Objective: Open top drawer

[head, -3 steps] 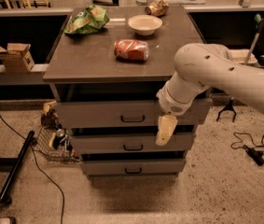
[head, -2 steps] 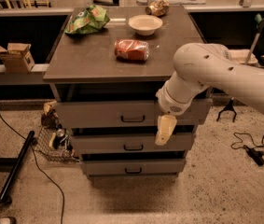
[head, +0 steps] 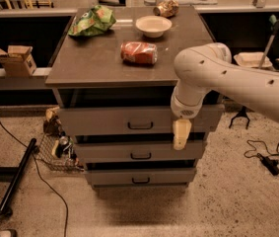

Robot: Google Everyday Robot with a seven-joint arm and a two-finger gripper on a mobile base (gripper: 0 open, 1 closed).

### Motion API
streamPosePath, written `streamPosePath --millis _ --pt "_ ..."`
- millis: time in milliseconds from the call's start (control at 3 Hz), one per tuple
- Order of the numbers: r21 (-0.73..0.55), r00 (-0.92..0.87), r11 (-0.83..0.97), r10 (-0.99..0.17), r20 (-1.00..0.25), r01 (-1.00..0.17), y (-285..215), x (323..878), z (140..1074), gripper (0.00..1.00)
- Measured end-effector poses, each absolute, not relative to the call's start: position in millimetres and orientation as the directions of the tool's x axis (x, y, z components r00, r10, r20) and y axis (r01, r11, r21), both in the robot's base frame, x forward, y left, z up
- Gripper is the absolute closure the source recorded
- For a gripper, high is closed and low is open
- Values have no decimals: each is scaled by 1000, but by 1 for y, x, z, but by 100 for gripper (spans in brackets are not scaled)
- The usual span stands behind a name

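Your gripper claw [head: 181, 135] hangs point-down off the pale arm [head: 237, 78], right in front of the cabinet. Open or closed? You cannot tell from this angle. It holds nothing that shows.

Just behind the claw is the top drawer [head: 104, 120], the widest grey front of the three. The claw crosses its lower right part, and the tip drops to the upper edge of the middle drawer [head: 109, 151]. Whether it touches either front, you can't say. The top drawer's black loop handle [head: 140, 126] sits to the claw's left, near but clearly apart from it. Below and left of the claw is the bottom drawer [head: 114, 176], the narrowest, with the same black handle.

Far off to the claw's left, down on the floor, a black pole [head: 17, 177] lies at a slant, and a wire basket [head: 55, 152] stands against the cabinet's side. On the claw's right, a black cable [head: 264, 159] lies on the floor.

Now up and beyond the claw, onto the brown cabinet top [head: 89, 65]. First a red can [head: 138, 53] on its side, above and left of the claw. Further back is a pale bowl [head: 153, 25], with a green bag [head: 91, 21] to its left. At the far edge sits a crumpled brownish item [head: 166, 8]. Far left, on a ledge, there's a cardboard box [head: 15, 59].
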State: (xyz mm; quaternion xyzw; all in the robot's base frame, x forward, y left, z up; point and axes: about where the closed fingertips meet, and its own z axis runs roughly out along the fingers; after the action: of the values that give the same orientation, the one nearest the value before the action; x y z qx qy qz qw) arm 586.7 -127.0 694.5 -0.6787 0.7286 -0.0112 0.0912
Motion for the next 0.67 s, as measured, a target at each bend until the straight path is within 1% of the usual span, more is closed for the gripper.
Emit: streamPosePath --millis 333,667 --pt "-130 -55 60 -998 -40 -990 -145 605 682 0" --pt "-108 -52 53 -999 -17 -993 -159 621 668 0"
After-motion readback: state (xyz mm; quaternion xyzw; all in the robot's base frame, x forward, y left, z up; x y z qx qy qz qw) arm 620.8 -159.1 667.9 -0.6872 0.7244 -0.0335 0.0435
